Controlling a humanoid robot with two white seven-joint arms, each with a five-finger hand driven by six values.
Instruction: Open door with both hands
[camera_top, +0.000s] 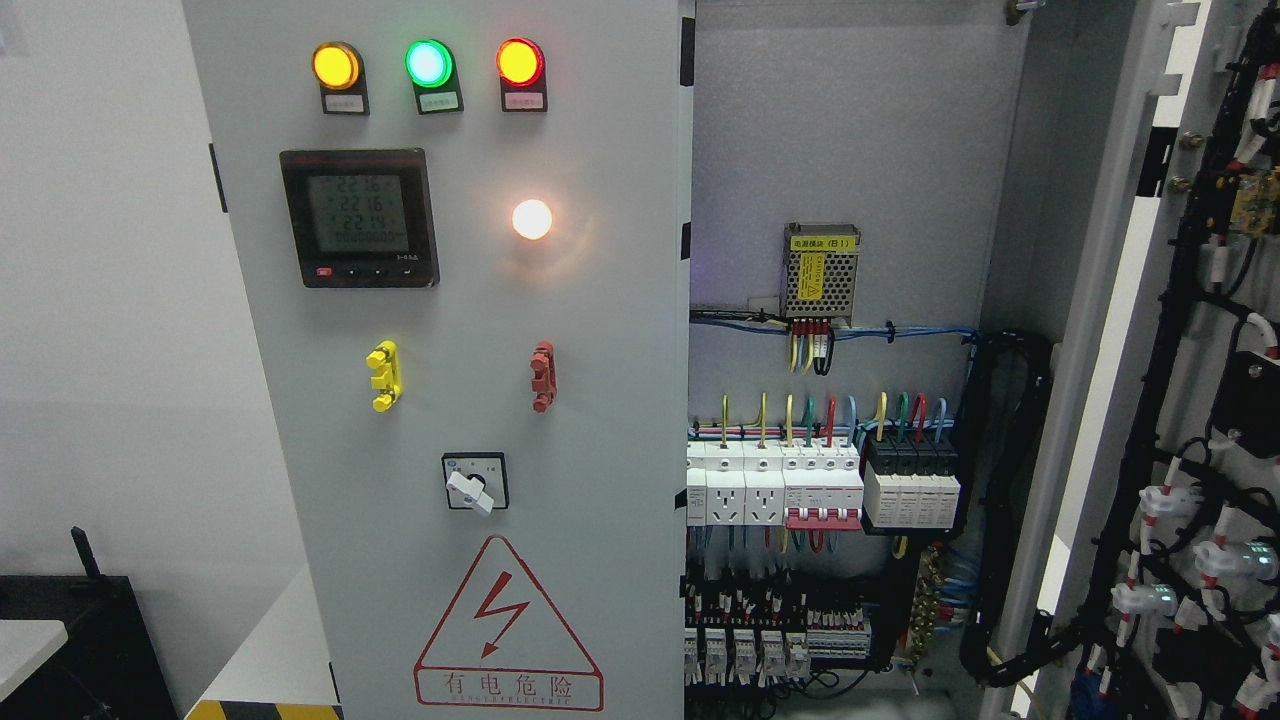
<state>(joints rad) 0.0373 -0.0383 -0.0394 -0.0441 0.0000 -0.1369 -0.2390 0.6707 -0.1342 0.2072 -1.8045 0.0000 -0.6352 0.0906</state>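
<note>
Your right door stands swung wide at the frame's right, wiring on its inner face; the left door sits closed, lamps lit. The breakers lie exposed between them; neither robot hand is in view.

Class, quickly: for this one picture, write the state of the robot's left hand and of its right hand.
Left hand: not in the head view, so its state cannot be told.
Right hand: not in the head view either, so it cannot be told.

A black box sits at lower left.
</note>
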